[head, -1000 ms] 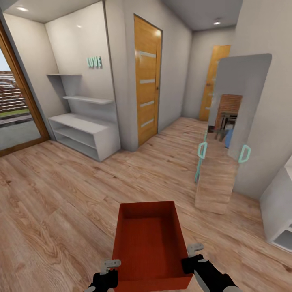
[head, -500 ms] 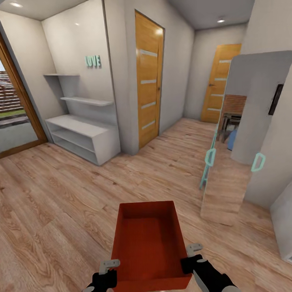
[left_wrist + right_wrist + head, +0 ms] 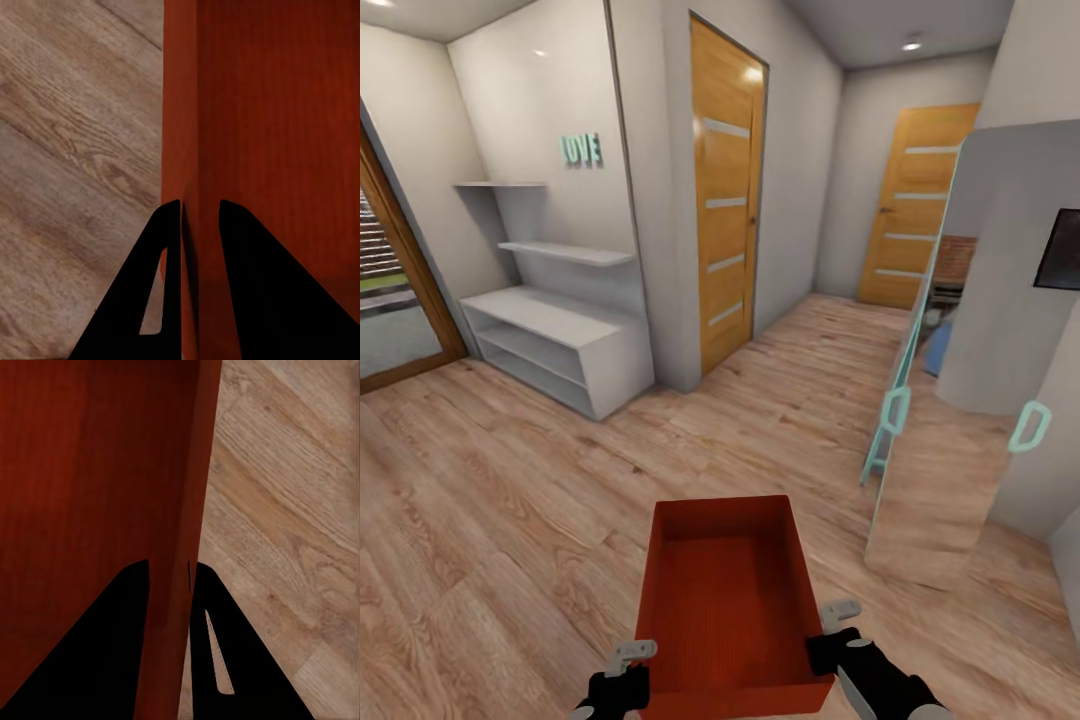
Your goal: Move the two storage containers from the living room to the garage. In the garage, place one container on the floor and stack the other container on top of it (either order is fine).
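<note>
Jaws of left gripper point(image 3: 199, 217) and right gripper point(image 3: 171, 570) clamped on opposite side walls of container point(image 3: 725, 600). Carried between both grippers, open top up, above plank floor point(image 3: 510, 520).

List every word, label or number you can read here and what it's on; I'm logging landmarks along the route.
"LOVE": teal letters mounted on the white wall above the shelves.
No other text: the bin, both doors and the mirror carry none that can be read.
</note>
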Controlling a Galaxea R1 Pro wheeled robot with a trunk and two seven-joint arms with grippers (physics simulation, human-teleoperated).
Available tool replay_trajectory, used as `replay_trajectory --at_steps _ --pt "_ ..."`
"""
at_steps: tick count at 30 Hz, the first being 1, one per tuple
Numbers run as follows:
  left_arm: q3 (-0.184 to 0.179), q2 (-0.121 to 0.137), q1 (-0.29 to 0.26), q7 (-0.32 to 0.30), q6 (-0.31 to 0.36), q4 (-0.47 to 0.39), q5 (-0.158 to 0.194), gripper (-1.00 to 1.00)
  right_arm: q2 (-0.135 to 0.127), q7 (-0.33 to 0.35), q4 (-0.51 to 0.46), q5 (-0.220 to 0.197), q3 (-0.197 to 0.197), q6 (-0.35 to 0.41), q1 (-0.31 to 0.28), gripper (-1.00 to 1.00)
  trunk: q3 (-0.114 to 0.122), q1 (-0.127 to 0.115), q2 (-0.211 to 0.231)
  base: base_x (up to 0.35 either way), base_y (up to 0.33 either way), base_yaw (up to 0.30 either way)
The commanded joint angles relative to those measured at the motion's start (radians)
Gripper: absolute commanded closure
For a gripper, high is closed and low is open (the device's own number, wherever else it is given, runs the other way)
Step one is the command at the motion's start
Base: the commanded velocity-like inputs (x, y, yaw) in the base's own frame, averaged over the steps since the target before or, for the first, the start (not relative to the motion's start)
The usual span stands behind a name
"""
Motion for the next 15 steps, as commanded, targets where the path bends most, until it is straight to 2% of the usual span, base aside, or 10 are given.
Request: replay_trajectory --at_steps 1,9,15 --pt "-0.006 0.020 -0.001 -0.002 -0.004 0.004 -0.013 1.00 -0.011 0.038 -0.003 -0.007 0.042 -0.069 0.000 1.00 -0.001 0.001 0.000 0.343 0.000 -0.066" --pt "-0.006 0.020 -0.001 -0.003 -0.004 0.004 -0.013 1.00 -0.011 0.038 -0.004 -0.006 0.043 -0.069 0.000 1.00 -0.001 0.001 0.000 0.343 0.055 -0.134" --pt "-0.006 0.020 -0.001 -0.002 -0.004 0.004 -0.013 1.00 -0.010 0.036 -0.003 -0.006 0.044 -0.069 0.000 1.00 -0.001 0.001 0.000 0.340 0.133 -0.031"
